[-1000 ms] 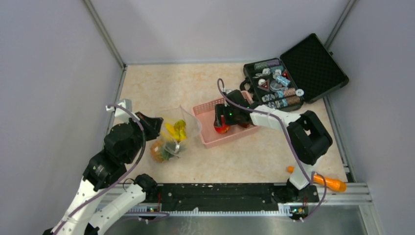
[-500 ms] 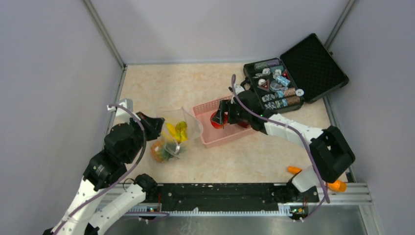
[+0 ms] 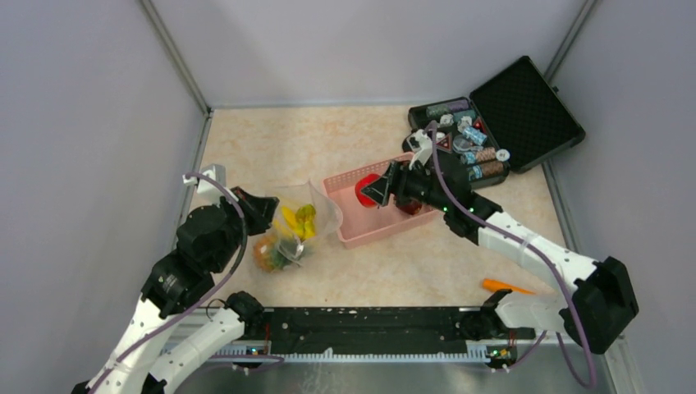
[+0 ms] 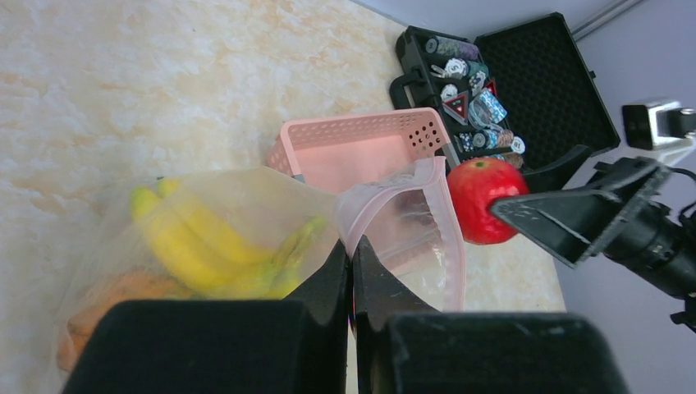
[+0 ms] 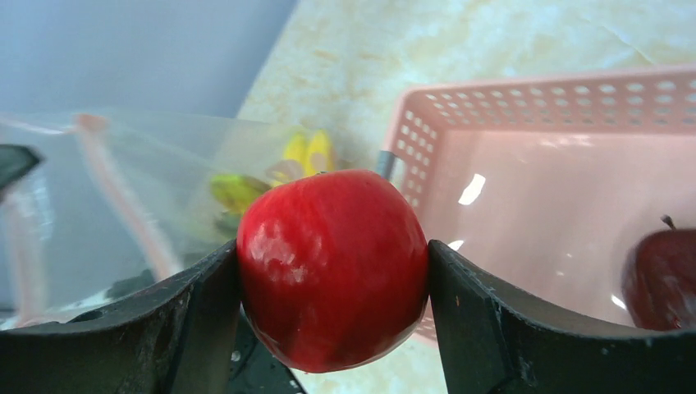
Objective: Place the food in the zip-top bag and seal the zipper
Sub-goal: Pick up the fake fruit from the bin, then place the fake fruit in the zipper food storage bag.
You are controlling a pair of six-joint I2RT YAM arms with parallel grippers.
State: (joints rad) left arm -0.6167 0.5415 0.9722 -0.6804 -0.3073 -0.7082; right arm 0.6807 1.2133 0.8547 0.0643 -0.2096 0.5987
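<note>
R gripper (image 3: 376, 190) lifting glossy red round toy fruit (image 5: 332, 267) up out of pink plastic basket (image 3: 349, 234), moving toward clear crinkly zip-top bag (image 4: 246, 205).
Jaws spread wide, clamping fruit; L gripper (image 4: 353, 279), pinched shut, holding bag's mouth edge up. Yellow bananas (image 4: 197, 246) sitting inside; dark maroon fruit (image 5: 661, 275) waiting in basket.

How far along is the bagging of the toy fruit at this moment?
Done: banana bunch and pineapple lie in the zip-top bag. In hand: right jaws hold the red fruit above the pink basket; left jaws pinch the bag's mouth. Left: maroon fruit sits in the basket; zipper unsealed.
</note>
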